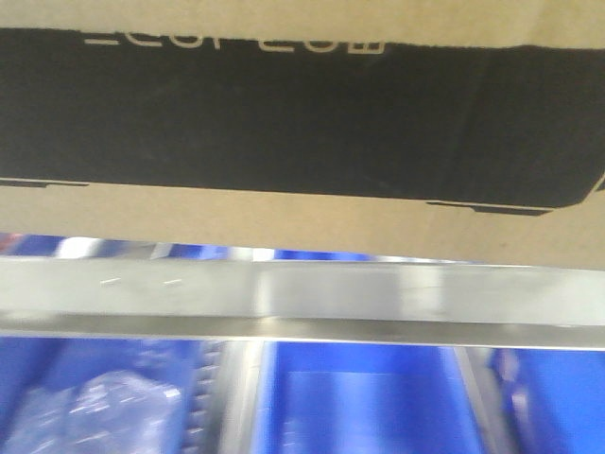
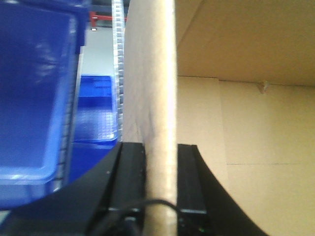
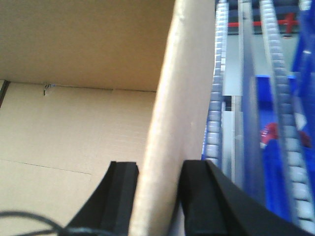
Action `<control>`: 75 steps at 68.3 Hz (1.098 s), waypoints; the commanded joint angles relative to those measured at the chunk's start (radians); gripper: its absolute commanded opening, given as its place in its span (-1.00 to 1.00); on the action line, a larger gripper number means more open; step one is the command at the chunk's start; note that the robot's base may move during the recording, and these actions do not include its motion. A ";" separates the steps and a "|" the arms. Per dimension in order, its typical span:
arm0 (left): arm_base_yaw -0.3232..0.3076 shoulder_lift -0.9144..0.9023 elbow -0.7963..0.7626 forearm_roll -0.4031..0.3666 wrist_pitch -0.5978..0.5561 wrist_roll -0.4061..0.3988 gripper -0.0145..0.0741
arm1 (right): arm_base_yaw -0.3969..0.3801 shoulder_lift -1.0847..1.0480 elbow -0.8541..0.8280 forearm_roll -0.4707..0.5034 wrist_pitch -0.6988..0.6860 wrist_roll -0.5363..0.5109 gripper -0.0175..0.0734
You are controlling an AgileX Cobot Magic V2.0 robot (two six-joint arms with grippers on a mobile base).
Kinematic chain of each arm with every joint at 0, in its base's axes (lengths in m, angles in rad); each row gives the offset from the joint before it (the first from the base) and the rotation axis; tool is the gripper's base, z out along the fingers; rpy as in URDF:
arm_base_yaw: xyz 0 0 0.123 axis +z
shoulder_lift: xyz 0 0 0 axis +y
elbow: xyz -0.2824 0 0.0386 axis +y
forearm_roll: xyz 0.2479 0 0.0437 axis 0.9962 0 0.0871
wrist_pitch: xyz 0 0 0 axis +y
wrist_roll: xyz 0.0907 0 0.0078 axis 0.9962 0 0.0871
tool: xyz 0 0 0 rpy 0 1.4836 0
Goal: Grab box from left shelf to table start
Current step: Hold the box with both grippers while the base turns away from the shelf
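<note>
The brown cardboard box (image 1: 284,227) with its black printed panel and white lettering fills the top of the front view, just above the shelf's silver front rail (image 1: 302,298). My left gripper (image 2: 160,147) is shut on the box's left wall (image 2: 152,88); the open inside of the box shows to the right of it. My right gripper (image 3: 160,167) is shut on the box's right wall (image 3: 179,98); the box's inside shows to the left of it. The table is out of view.
Blue plastic bins (image 1: 359,397) sit on the level below the rail, one holding clear plastic bags (image 1: 104,407). A blue bin (image 2: 34,93) stands left of the box. Roller tracks (image 3: 216,98) and more blue bins lie to the right of the box.
</note>
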 commanded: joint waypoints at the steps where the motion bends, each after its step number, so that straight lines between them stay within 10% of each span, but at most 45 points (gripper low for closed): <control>1: -0.007 -0.014 -0.038 -0.068 -0.155 -0.029 -0.89 | -0.003 0.003 -0.035 -0.045 -0.182 -0.009 -0.49; 75: -0.007 -0.014 -0.038 -0.068 -0.155 -0.029 -0.89 | -0.003 0.003 -0.035 -0.045 -0.182 -0.009 -0.49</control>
